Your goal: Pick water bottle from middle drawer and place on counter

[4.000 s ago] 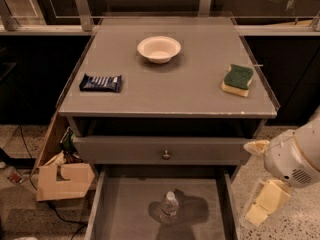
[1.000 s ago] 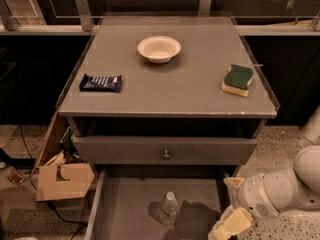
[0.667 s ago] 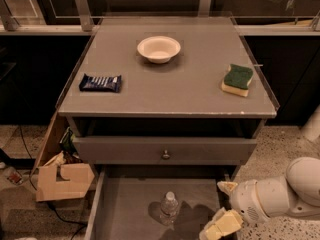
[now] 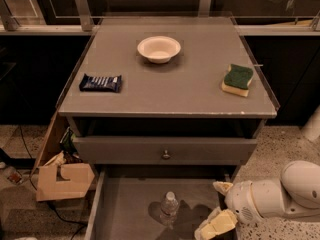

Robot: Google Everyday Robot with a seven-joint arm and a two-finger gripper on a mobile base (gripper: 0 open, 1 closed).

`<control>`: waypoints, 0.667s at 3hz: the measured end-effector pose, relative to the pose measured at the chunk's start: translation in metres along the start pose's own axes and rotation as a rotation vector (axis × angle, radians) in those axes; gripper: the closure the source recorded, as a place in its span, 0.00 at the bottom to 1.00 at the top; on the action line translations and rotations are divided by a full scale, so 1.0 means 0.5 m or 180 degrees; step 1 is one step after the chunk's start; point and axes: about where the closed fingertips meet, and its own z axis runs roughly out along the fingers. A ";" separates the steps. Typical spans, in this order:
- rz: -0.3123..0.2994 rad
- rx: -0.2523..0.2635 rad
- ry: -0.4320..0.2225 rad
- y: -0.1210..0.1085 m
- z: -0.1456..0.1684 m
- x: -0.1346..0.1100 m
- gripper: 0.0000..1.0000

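The water bottle [image 4: 169,207] stands upright on the floor of the open middle drawer [image 4: 125,209], near its centre; its white cap shows on top. My gripper [image 4: 219,206] is at the drawer's right side, just right of the bottle and apart from it, with its pale yellow fingers [image 4: 215,225] spread open and empty. The white arm reaches in from the lower right. The grey counter [image 4: 170,86] lies above the drawers.
On the counter are a white bowl [image 4: 159,48], a dark blue snack bar [image 4: 100,82] and a green and yellow sponge [image 4: 237,79]. A shut drawer front with a round knob [image 4: 166,155] sits above the open drawer. A cardboard box [image 4: 62,176] stands on the floor at left.
My arm and gripper have moved down and to the left, from beside the cabinet to the right side of the open drawer, closer to the bottle. The bottle has not moved.
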 end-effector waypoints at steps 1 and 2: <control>0.0073 -0.0051 -0.0061 0.003 0.021 0.012 0.00; 0.0183 -0.0114 -0.0213 -0.004 0.073 0.019 0.00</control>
